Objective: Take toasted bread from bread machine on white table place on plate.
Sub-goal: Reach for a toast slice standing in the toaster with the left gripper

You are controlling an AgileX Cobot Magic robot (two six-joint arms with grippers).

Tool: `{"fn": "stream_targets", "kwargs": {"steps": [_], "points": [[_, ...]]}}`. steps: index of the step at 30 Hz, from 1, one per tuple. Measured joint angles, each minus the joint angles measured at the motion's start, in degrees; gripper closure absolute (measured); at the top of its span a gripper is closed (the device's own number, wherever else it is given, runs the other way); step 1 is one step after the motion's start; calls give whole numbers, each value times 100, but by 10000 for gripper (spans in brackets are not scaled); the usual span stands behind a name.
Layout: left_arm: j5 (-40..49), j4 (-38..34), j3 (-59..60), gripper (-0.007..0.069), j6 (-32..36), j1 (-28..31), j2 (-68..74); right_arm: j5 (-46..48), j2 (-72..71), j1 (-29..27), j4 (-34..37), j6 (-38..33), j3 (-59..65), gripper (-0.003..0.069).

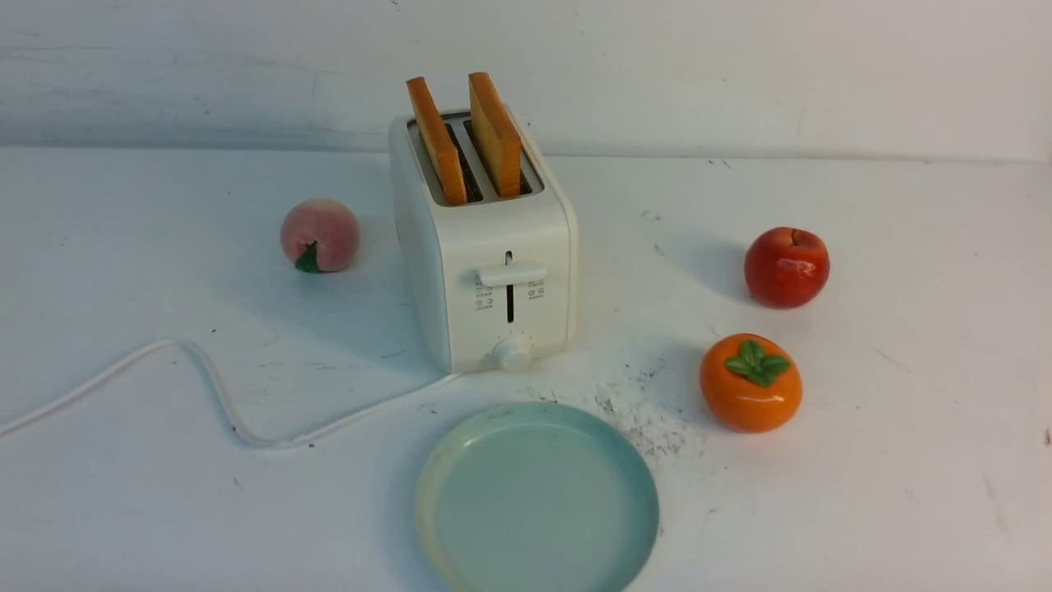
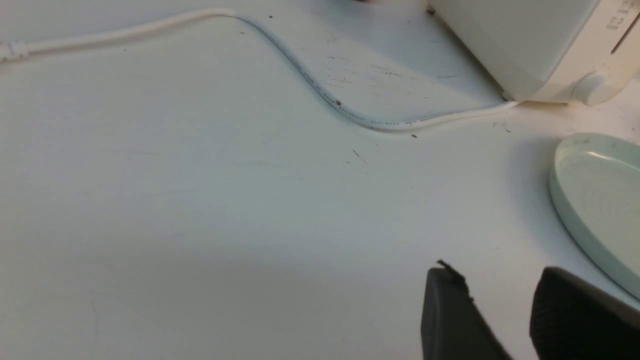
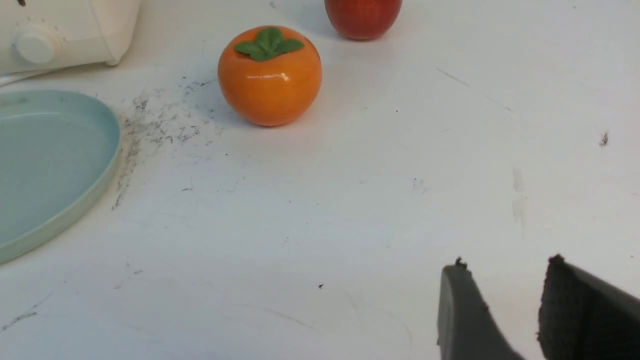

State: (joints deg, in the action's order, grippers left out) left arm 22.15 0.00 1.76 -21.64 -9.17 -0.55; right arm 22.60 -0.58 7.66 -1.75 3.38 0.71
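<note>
Two slices of toasted bread stand upright in the bread machine (image 1: 485, 247), one in the left slot (image 1: 436, 140) and one in the right slot (image 1: 495, 134). The pale blue-green plate (image 1: 536, 498) lies bare on the white table (image 1: 904, 460), just in front of the bread machine. Neither gripper shows in the front view. In the left wrist view my left gripper (image 2: 500, 280) is open over bare table, with the plate (image 2: 595, 195) beside it. In the right wrist view my right gripper (image 3: 505, 270) is open too, nothing between its fingers, far from the plate (image 3: 45, 165).
A peach (image 1: 320, 235) sits left of the bread machine. A red apple (image 1: 786, 267) and an orange persimmon (image 1: 750, 382) lie to its right. The white cord (image 1: 205, 386) snakes across the table's left half. Dark crumbs (image 1: 649, 419) are scattered between plate and persimmon.
</note>
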Motion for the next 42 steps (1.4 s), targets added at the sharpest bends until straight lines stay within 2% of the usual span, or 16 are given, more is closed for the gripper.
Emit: {"fn": "stream_targets", "kwargs": {"steps": [35, 37, 42], "points": [[-148, 0, 0, 386, -28, 0, 0, 0, 0, 0, 0, 0, 0, 419], [-801, -481, 0, 386, -535, 0, 0, 0, 0, 0, 0, 0, 0, 419], [-2132, -2373, 0, 386, -2087, 0, 0, 0, 0, 0, 0, 0, 0, 419]]}}
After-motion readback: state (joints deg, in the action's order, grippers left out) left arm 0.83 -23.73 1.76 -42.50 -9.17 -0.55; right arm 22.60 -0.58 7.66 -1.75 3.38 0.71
